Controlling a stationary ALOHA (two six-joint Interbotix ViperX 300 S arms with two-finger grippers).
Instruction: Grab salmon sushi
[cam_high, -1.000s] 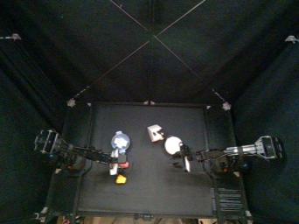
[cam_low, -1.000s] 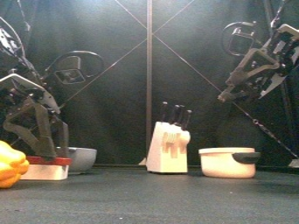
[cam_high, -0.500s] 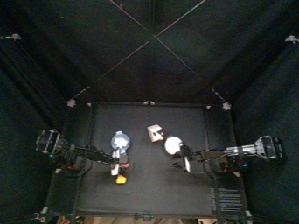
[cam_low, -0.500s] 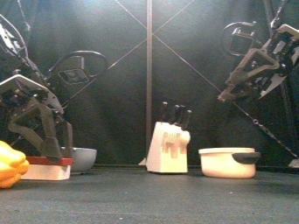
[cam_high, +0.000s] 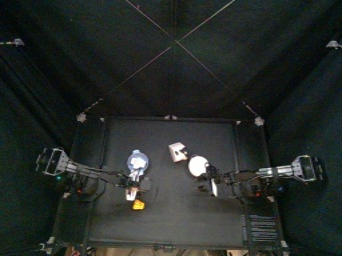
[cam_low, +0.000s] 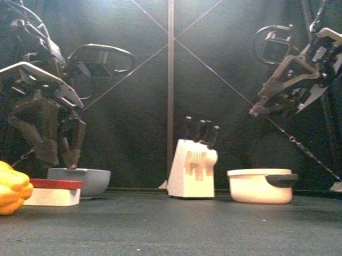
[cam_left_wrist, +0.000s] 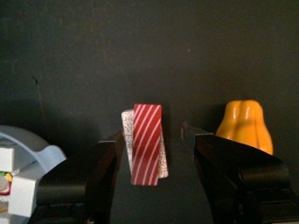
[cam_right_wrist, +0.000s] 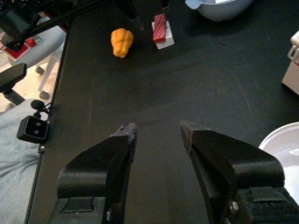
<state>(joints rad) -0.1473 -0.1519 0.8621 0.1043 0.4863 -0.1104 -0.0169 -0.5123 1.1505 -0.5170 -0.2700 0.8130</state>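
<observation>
At the counter's (cam_low: 201, 225) front left, the sushi (cam_low: 55, 191) lies beside a yellow piece (cam_low: 12, 187). The left tool (cam_left_wrist: 156, 150) hangs released over it, jaws astride, not touching. Farther right, the right tool (cam_right_wrist: 156, 133) hovers released, empty.

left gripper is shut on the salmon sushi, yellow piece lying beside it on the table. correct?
Not quite. The left gripper is open, not shut on anything: the left wrist view shows its jaws standing wide apart, hovering over the salmon sushi, which lies free on the table. The rest holds: the yellow piece lies beside it.
</observation>
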